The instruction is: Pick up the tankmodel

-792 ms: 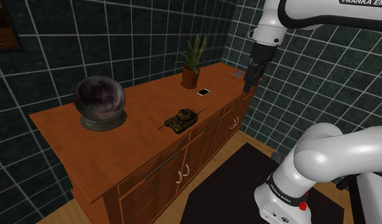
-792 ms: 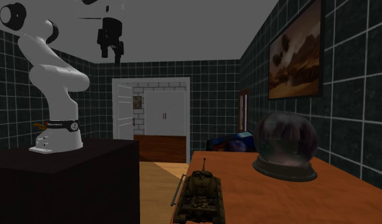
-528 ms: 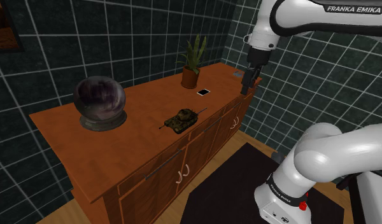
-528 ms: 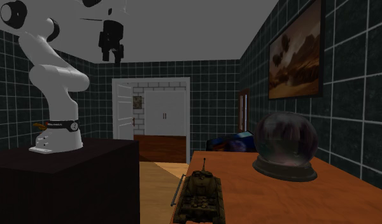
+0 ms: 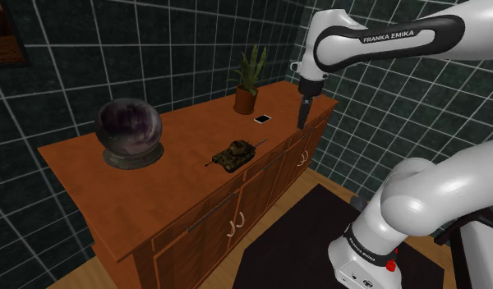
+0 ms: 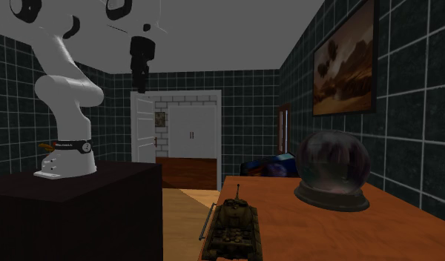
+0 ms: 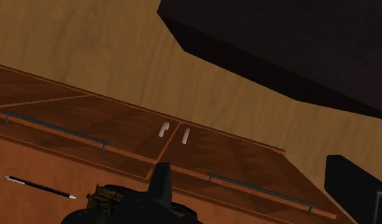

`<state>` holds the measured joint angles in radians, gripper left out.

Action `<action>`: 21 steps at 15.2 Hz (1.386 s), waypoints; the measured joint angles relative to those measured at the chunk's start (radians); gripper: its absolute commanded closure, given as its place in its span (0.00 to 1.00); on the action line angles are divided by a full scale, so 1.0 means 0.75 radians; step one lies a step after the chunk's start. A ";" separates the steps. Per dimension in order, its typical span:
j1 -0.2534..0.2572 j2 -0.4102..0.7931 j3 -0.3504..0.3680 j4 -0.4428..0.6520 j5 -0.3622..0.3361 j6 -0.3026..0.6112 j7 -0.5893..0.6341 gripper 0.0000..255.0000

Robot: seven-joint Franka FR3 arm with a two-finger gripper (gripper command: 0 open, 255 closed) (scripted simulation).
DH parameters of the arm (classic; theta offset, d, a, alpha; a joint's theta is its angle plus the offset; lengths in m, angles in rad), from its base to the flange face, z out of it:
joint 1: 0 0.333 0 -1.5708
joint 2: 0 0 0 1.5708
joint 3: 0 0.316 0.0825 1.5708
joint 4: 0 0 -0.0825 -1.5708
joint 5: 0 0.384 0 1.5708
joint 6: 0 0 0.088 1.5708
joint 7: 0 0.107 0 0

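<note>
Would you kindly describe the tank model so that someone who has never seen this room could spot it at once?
Find the long orange-brown wooden sideboard against the dark tiled wall. Near its front edge, between the dark glass globe and the potted plant, sits the tank model. It is the only low, olive-camouflaged thing there, with a thin barrel.

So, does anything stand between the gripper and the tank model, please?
Only a pen does: the gripper hangs near the end of the sideboard, and the pen lies on the top between it and the tank model; the flat phone lies aside.
</note>
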<state>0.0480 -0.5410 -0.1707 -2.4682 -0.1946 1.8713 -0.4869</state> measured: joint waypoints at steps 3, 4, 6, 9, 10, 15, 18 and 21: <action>0.021 0.135 -0.037 0.008 -0.044 0.133 -0.118 0.00; 0.027 0.192 -0.050 0.029 -0.056 0.174 -0.160 0.00; 0.042 0.280 -0.063 0.040 -0.077 0.256 -0.229 0.00; 0.053 0.436 -0.093 0.107 -0.101 0.362 -0.356 0.00; 0.059 0.497 -0.100 0.132 -0.106 0.402 -0.395 0.00; 0.069 0.742 -0.113 0.247 -0.127 0.561 -0.585 0.00; 0.066 0.911 -0.105 0.345 -0.131 0.650 -0.694 0.00; 0.064 1.066 -0.085 0.450 -0.140 0.718 -0.786 0.00</action>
<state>0.0962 0.2583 -0.2347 -2.1303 -0.2997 2.4100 -1.0765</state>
